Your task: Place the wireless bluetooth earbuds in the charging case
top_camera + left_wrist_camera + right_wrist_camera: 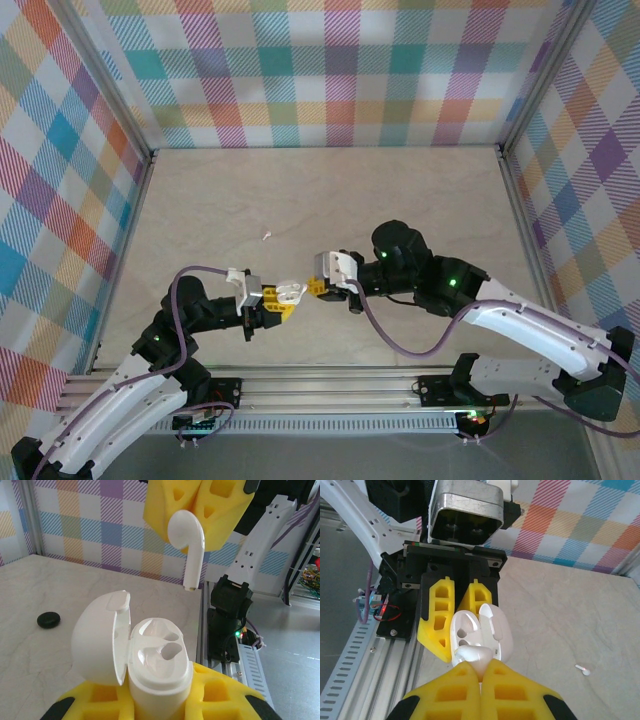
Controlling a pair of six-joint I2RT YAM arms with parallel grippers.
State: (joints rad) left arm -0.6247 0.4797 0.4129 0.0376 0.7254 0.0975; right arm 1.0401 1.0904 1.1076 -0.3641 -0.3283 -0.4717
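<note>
Over the table (400, 200), left end effector (285, 297) clamped on open case (160, 665), right end effector (316, 288) pinching white earbud (187, 540)

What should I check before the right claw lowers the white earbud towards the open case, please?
1. Grip of left claw on charging case: ok.
2. Case lid swung open: ok.
3. Both sockets empty: ok.
4. Grip of right claw on earbud, stem pointing down: ok.
5. Stem lined up over a socket: cannot tell.
6. Stem apart from the case: ok.
</note>
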